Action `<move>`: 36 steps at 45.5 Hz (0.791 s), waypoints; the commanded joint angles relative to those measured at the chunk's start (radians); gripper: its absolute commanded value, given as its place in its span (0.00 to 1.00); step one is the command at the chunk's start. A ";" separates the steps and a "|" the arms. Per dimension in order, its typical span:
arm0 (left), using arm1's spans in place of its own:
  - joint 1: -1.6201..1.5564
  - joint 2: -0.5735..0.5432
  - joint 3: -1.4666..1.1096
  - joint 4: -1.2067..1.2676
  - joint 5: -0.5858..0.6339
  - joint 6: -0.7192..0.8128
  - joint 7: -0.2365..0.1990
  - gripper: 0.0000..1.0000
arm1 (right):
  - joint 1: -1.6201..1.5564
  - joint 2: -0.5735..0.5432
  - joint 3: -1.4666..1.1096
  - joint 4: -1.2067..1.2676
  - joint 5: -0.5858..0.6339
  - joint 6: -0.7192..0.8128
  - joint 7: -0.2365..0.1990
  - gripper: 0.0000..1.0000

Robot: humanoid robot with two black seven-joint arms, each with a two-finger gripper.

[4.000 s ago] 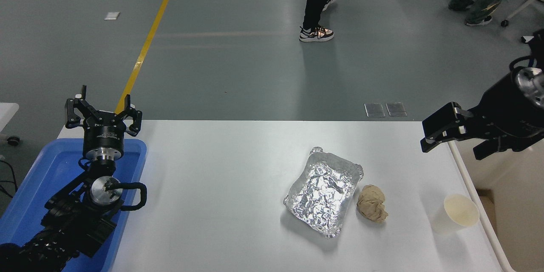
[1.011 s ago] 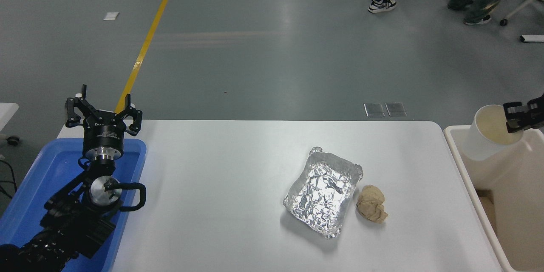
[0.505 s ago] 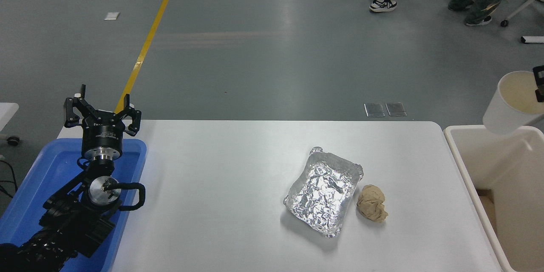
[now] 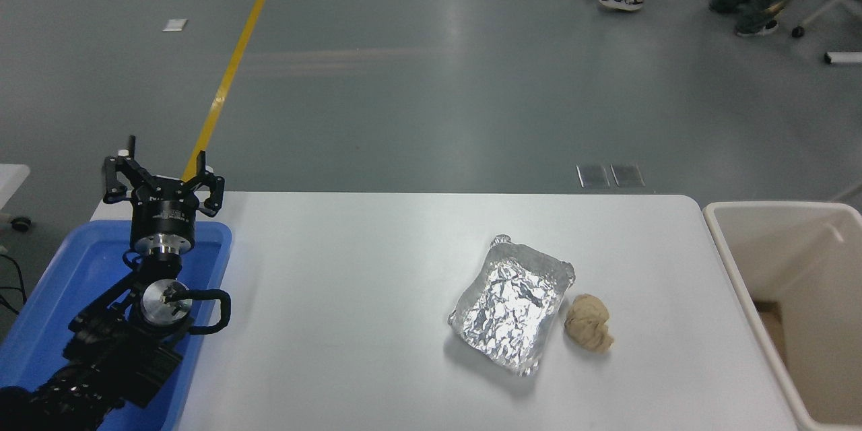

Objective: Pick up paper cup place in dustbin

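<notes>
White table [image 4: 350,296], left gripper [image 4: 163,178] open, empty

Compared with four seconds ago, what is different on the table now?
The paper cup has gone from the table's near right; the right gripper took it up over the dustbin, and now neither is in view. The foil tray, paper ball and parked left gripper over the blue tray stayed put.

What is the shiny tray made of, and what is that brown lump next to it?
The shiny tray looks like thin aluminium foil: silvery, mirror-bright and creased all over. The brown lump beside it looks like crumpled tan paper, dull and wrinkly, though that is only a guess from its look.
</notes>
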 commanded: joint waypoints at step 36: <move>0.000 0.000 0.000 0.000 0.000 0.000 0.000 0.99 | -0.883 0.292 0.645 -0.498 0.339 -0.099 -0.036 1.00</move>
